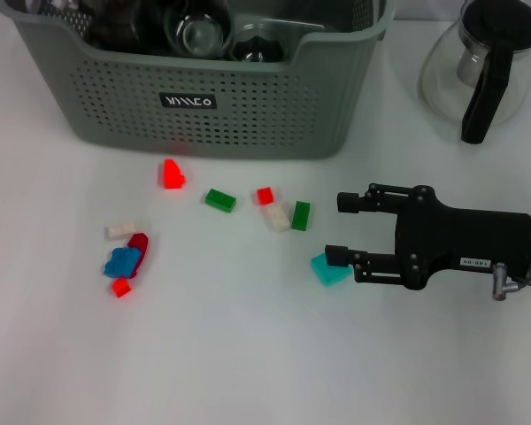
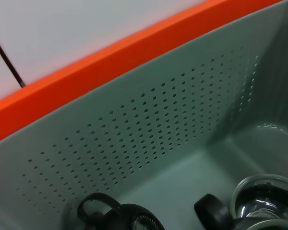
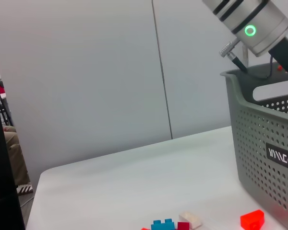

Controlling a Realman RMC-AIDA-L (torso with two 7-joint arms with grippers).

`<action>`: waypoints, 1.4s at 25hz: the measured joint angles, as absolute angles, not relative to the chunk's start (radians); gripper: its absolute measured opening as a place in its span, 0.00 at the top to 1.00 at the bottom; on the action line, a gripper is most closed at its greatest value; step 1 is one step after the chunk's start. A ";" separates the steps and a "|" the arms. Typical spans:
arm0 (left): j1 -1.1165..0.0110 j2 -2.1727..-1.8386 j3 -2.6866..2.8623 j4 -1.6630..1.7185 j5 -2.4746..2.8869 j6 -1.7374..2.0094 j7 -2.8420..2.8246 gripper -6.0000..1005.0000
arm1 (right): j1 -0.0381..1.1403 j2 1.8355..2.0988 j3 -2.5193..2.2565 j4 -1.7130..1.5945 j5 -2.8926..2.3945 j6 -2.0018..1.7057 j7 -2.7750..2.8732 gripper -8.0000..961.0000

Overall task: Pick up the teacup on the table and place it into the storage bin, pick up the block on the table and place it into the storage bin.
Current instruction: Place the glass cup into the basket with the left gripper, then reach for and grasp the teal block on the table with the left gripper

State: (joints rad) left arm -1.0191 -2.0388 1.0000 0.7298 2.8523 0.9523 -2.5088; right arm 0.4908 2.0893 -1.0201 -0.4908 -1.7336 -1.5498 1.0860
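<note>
Blocks lie scattered on the white table (image 1: 248, 354) in the head view. Nearest are a small red block (image 1: 120, 287) and a blue block (image 1: 121, 262) touching a dark red piece (image 1: 139, 252), with a cream block (image 1: 121, 230) just behind them. To the right, the right gripper (image 1: 345, 230) reaches in from the side, low over the table, its fingers spread apart; the nearer fingertip (image 1: 336, 255) is above a teal block (image 1: 329, 269). Just beyond lie a dark green block (image 1: 301, 215), a cream piece (image 1: 277, 216), a small red one (image 1: 265, 195), a green block (image 1: 219, 200) and a bright red block (image 1: 171, 174). Behind them stands the bin (image 1: 248, 106), holding dark and glass items. A glass carafe (image 1: 482, 66) with a black handle stands to its right.

The right wrist view shows what the head view lacks: the left arm (image 3: 252, 24) hanging above the bin's rim, plus the bin's labelled side and some blocks at table level.

The left wrist view looks inside the bin, showing its perforated wall, a clear glass cup (image 2: 264, 201) and black items on the floor. The left gripper itself is not visible, so its state cannot be told.
</note>
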 joint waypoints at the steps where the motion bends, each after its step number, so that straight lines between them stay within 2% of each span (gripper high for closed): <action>1: -1.020 -2.040 0.999 0.723 2.853 0.944 -2.512 0.91 | 0.491 2.089 -1.020 -0.491 -1.734 -1.550 1.086 0.22; 9: -1.018 -2.038 0.976 0.747 2.843 0.962 -2.539 0.76 | 0.491 2.091 -1.020 -0.491 -1.733 -1.549 1.086 0.22; 14: -0.928 -2.067 0.812 0.961 2.656 1.102 -2.436 0.62 | 0.490 2.091 -1.020 -0.491 -1.733 -1.550 1.086 0.22; 16: -0.873 -2.049 0.721 1.012 2.428 1.243 -2.330 0.55 | 0.489 2.091 -1.020 -0.491 -1.733 -1.552 1.086 0.22; 18: -0.830 -2.013 0.646 0.997 2.181 1.383 -2.240 0.56 | 0.488 2.091 -1.020 -0.491 -1.733 -1.555 1.086 0.22; 21: -0.762 -1.931 0.535 0.814 1.776 1.614 -2.096 0.56 | 0.490 2.091 -1.020 -0.491 -1.733 -1.558 1.086 0.22; 25: -0.699 -1.865 0.458 0.613 1.542 1.867 -1.988 0.56 | 0.491 2.091 -1.019 -0.491 -1.732 -1.557 1.086 0.22; 29: -0.647 -1.863 0.456 0.634 1.551 1.990 -1.988 0.56 | 0.493 2.091 -1.013 -0.491 -1.732 -1.558 1.086 0.22; 30: -0.603 -1.870 0.507 0.722 1.622 2.022 -1.990 0.56 | 0.494 2.091 -1.013 -0.491 -1.732 -1.559 1.086 0.22; 35: -0.522 -1.881 0.616 0.924 1.819 2.027 -1.960 0.56 | 0.502 2.091 -1.012 -0.491 -1.735 -1.559 1.086 0.22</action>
